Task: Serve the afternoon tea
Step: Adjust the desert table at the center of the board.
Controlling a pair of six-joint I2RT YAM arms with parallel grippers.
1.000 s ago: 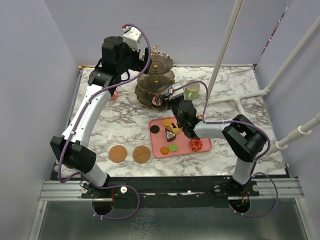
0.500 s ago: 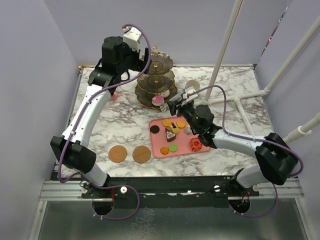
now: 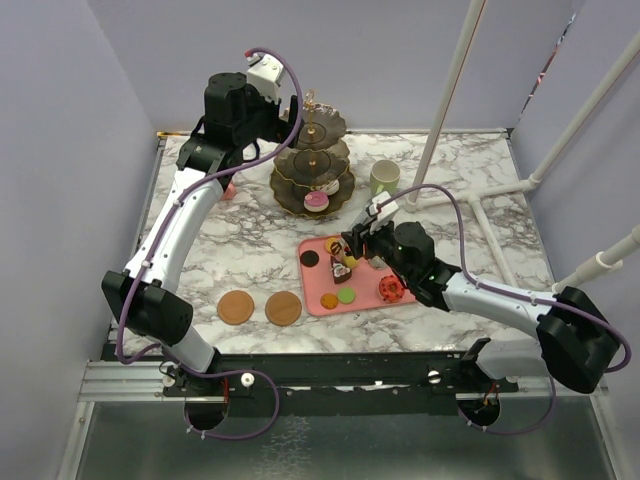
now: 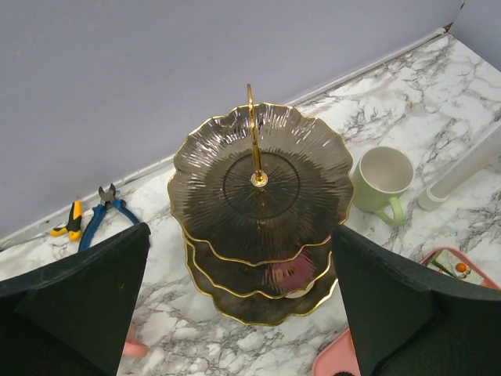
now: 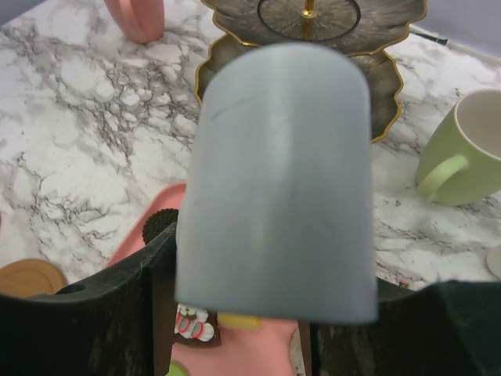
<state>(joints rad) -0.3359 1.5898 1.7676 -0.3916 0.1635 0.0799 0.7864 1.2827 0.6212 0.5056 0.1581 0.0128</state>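
Right end effector (image 3: 350,248) low over tray (image 3: 314,287), gap unclear; left end effector (image 4: 240,228) agape above stand (image 4: 227,196).

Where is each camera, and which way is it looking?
Top external: above and behind the bases, looking down on the table; left arm and right arm show.
Left wrist: on the left arm, looking down on the three-tier stand; its dark fingers fill lower corners.
Right wrist: low over the pink tray, facing the stand; dark fingers below, grey shape mid-view.
Shared: all three show the stand and green mug.
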